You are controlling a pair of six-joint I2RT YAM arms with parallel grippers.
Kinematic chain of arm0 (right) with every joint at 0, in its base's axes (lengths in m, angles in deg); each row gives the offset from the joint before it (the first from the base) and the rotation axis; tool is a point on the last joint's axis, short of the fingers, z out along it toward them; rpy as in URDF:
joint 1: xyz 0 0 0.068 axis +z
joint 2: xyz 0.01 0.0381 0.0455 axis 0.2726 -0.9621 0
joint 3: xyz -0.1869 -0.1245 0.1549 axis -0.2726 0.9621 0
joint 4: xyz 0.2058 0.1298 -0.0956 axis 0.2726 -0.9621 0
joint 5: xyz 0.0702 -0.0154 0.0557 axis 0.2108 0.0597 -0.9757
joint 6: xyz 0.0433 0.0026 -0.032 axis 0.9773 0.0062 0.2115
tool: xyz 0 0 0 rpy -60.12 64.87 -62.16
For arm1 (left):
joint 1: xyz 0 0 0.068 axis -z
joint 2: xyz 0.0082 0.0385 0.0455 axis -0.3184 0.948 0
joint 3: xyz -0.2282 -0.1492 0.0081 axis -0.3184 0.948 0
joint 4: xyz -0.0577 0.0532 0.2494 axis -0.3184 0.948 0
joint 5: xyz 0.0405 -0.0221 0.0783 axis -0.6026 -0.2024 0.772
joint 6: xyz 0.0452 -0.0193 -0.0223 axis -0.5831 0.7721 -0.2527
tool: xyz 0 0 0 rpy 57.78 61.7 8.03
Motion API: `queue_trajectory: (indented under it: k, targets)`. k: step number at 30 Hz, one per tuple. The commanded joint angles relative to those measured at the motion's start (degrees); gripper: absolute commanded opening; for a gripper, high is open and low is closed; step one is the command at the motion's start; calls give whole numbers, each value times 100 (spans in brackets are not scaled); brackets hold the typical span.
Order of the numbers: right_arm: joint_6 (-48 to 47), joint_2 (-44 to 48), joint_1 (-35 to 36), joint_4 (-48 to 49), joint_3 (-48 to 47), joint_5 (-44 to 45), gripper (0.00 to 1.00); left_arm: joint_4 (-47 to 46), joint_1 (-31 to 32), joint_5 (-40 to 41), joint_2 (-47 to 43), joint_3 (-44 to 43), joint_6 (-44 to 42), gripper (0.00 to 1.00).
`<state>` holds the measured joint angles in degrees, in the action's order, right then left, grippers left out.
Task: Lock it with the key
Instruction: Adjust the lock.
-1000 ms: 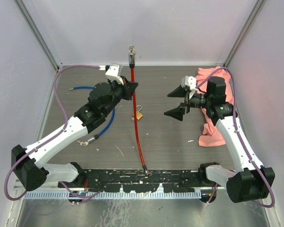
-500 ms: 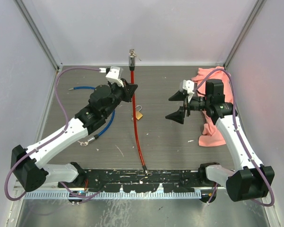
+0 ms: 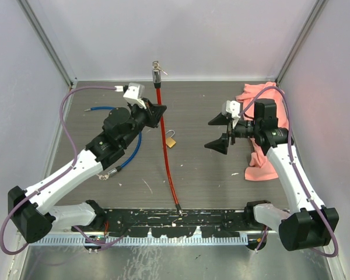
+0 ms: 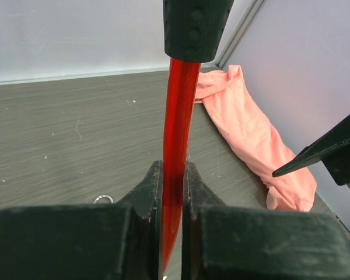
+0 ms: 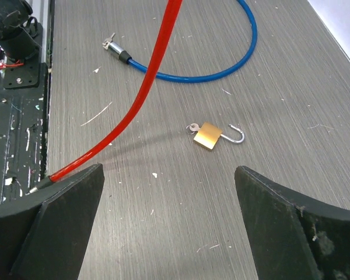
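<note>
From above, your left claw, clamped on the red cable, has swung left, tipping its keyed lock head up beyond the fingertips, likely presenting it for turning; the left wrist shows the cable pinched between shut jaws; the right wrist shows your wide-open right claw, with the brass padlock lying ahead on the table.

Qty: 1 red cable, 1 blue cable, 1 padlock, 1 pink cloth.
</note>
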<state>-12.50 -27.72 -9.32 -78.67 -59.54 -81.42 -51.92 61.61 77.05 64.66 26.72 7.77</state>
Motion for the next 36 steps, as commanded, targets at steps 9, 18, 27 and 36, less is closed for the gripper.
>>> queue_trajectory:
  k: [9,18,27,36]
  targets:
    - [-211,253,-9,-245,-84,-329,99,-344,-15,30,-401,49,483,0]
    - [-551,299,101,-80,-142,-518,99,0,-101,-462,-494,-320,488,0]
    - [945,-206,889,2064,259,-137,100,-200,-255,-1015,-443,-432,1085,0]
    - [5445,-776,2233,6689,1797,1178,99,-436,-261,-877,-391,-670,1005,0]
